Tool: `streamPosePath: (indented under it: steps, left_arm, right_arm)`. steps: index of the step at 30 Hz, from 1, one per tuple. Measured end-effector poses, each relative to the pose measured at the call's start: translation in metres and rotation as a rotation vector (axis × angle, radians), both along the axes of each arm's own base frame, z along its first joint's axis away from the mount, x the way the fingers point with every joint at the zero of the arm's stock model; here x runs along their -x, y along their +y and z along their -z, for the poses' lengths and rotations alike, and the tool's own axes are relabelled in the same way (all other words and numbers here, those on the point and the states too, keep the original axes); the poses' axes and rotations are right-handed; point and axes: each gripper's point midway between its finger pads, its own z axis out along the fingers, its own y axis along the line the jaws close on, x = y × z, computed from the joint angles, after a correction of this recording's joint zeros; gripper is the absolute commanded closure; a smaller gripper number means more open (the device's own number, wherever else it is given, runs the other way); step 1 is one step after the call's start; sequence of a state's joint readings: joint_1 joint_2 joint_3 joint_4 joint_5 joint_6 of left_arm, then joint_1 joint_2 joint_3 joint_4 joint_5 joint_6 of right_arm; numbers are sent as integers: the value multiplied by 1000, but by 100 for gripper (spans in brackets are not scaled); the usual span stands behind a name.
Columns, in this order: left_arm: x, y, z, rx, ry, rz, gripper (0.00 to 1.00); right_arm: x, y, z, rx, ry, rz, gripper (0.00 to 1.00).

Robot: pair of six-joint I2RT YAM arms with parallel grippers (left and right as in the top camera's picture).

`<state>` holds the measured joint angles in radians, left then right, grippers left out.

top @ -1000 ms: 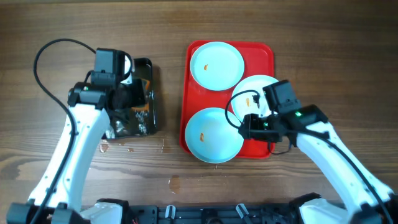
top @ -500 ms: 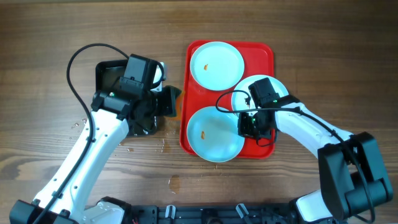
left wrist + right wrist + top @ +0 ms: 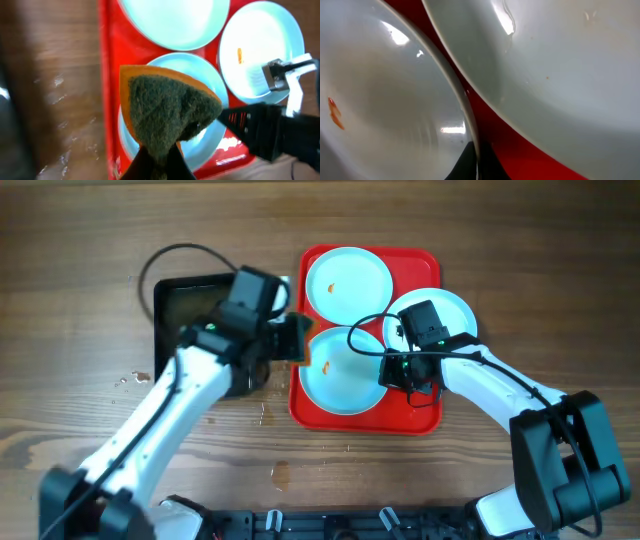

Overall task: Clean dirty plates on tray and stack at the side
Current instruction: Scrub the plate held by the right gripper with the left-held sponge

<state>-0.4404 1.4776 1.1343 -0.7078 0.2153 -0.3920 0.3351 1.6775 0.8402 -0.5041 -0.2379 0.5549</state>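
Three pale blue plates lie on the red tray: a far one, a right one and a front one. My left gripper is shut on an orange sponge with a dark green scrub face, held over the front plate's left edge. In the left wrist view the sponge covers much of the front plate; my gripper pinches it from below. My right gripper is shut on the front plate's right rim, seen close in the right wrist view. An orange smear marks that plate.
A black tray lies left of the red tray, partly under my left arm. Water drops wet the wood in front of it. The right plate carries an orange smear. The far plate has a small smear too.
My left arm swung right from the black tray, carrying the sponge over the front plate. My right gripper closed on the front plate's rim and slid it farther onto the tray; the right plate shifted.
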Motion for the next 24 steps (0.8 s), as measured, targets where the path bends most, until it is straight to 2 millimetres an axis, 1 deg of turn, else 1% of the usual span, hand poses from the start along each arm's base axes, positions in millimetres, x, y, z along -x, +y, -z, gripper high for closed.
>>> streamPosePath:
  steps: [1,3,4,5,6,9,12,15,17,21,24]
  left_arm:
    - [-5,-15,12,1,-3,27,96]
    - [-9,-32,27,-3,-2,59,96]
    - [-12,-45,39,-1,-3,81,96]
    - [-10,-59,58,-11,20,108,96]
    - [-6,-66,72,-23,44,125,96]
    - [-7,-77,97,-29,70,129,96]
    - [-6,-77,129,-54,122,120,96]
    - [-5,-77,134,-64,143,113,96]
    - [-4,-69,136,-111,156,97,96]
    - [-5,-44,137,-279,133,49,96]
    - [-7,-21,136,-387,123,-2,96]
  right_arm:
    - [0,0,0,2,-1,-6,95]
    - [0,0,0,4,-4,-16,96]
    - [0,-1,0,7,-5,-21,95]
    - [0,-1,0,8,-7,-27,96]
    - [1,-1,0,9,-5,-30,95]
    - [1,-1,0,10,-6,-34,96]
    - [2,-1,0,12,-1,-34,96]
    - [2,-2,0,13,2,-34,96]
    - [3,-2,0,14,7,-34,96]
    - [6,-1,0,19,18,-42,96]
    - [9,-2,-1,24,34,-29,96]
